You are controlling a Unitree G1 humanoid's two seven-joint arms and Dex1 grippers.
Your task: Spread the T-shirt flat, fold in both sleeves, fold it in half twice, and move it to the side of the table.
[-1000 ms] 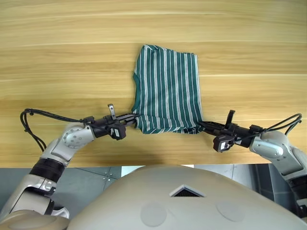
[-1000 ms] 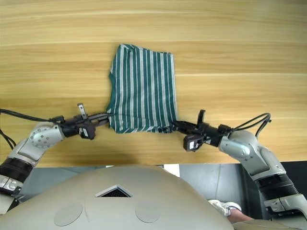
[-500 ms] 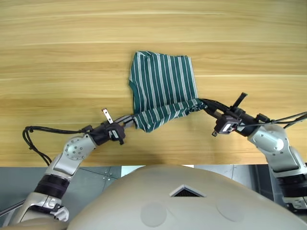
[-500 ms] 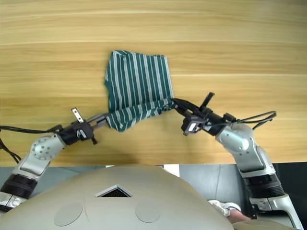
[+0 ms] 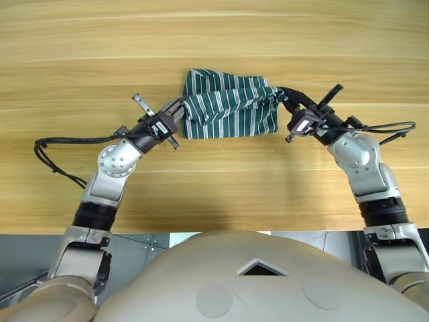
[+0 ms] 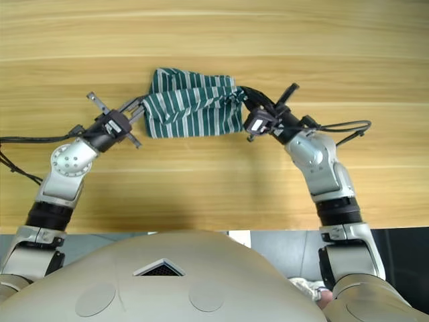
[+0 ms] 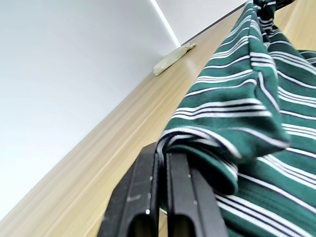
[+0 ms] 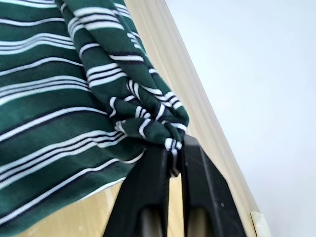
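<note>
Our left gripper (image 5: 181, 107) is clamped on one end of the T-shirt (image 5: 231, 113), its two dark fingers (image 7: 185, 187) pressed together with striped cloth bunched between them. Our right gripper (image 5: 281, 94) pinches the opposite end just as tightly. Between the two, the green striped shirt stretches as a short, wide band, doubled over itself, its under layer lying on the table (image 5: 214, 40). The shirt's folded edge runs straight on the side nearer our wrists, just beside both sets of fingers.

Ahead of the grippers a wide stretch of wood runs on toward the far edge, outward of each gripper the board goes on well past the shirt, and behind the wrists a broad strip of wood lies before the near edge. A small pale thing (image 7: 173, 58) lies at the far edge by the wall, well apart from the shirt.

Both arms are extended forward with the elbows out. The forearms angle inward to the cloth, and cables (image 5: 60, 144) loop off each wrist.
</note>
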